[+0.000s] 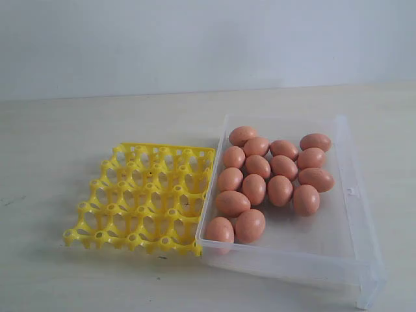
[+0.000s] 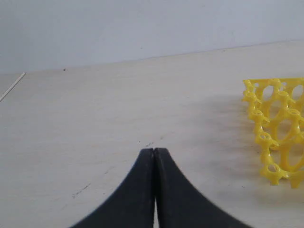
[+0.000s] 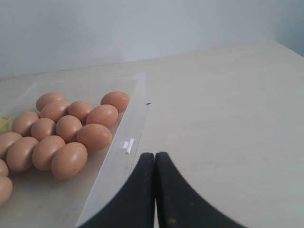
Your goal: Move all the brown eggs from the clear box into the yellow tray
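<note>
brown eggs in the box, both grippers pinched shut

exterior view: sixteen brown eggs (image 1: 253,189), smooth, matte and oval, lie clustered in the far left part of the clear box (image 1: 328,234). several of them touch each other. the box is shallow, see-through plastic with low walls and a rim. it sits on a pale table (image 1: 65,123) with a faint wood grain. the yellow tray (image 1: 140,195), a glossy plastic grid of open cups with raised pegs between them, lies just beside the box's left wall, touching or nearly touching it. neither arm shows here.

left wrist view: the left gripper (image 2: 154,151) has two curved black fingers pressed flat together, holding nothing, high over bare table (image 2: 118,109). one corner of the yellow tray (image 2: 278,128) shows well off to one side of it. no eggs are in sight.

right wrist view: the right gripper (image 3: 155,155) is likewise closed tight, fingers meeting along one seam, with nothing between them. it hangs just outside the clear box's (image 3: 124,124) side wall, near a small white tab (image 3: 127,145) on that wall. the brown eggs (image 3: 69,128) lie inside the box, beyond the wall, apart from the fingertips.
</note>
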Tool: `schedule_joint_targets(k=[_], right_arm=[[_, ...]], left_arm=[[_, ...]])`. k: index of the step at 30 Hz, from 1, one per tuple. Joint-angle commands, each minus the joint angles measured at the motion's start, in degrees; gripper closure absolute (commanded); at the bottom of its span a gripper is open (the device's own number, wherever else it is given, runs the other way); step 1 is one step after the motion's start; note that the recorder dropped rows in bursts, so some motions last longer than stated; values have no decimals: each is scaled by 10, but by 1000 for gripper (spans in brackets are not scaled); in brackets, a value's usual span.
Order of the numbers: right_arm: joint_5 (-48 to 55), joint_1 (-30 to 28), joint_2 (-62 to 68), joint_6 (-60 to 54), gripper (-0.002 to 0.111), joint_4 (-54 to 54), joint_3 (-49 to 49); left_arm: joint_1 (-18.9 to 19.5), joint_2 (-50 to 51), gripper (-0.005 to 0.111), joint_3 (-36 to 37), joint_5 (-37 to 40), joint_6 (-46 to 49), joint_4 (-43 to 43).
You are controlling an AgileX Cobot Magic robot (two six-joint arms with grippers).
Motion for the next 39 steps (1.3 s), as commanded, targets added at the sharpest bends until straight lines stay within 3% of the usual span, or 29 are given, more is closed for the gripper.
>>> schedule_joint_targets(k=[1, 6, 15, 18, 22, 25, 39], right_arm=[[-3, 0, -3, -2, 108, 0, 2], [-5, 0, 18, -2, 108, 0, -13], [59, 0, 226, -2, 108, -19, -215], [123, 0, 272, -3, 108, -19, -284], [284, 0, 299, -4, 108, -19, -348], [338, 0, 310, -4, 108, -8, -366], [339, 0, 372, -3, 108, 29, -368]], left_arm=[[1, -3, 107, -2, -8, -2, -4], [1, -3, 107, -2, -8, -2, -4], [1, -3, 107, -2, -8, -2, -4], [1, -3, 107, -2, -8, -2, -4], [1, -3, 107, -2, -8, -2, -4], [1, -3, 107, -2, -8, -2, -4], [1, -3, 107, -2, -8, -2, -4]])
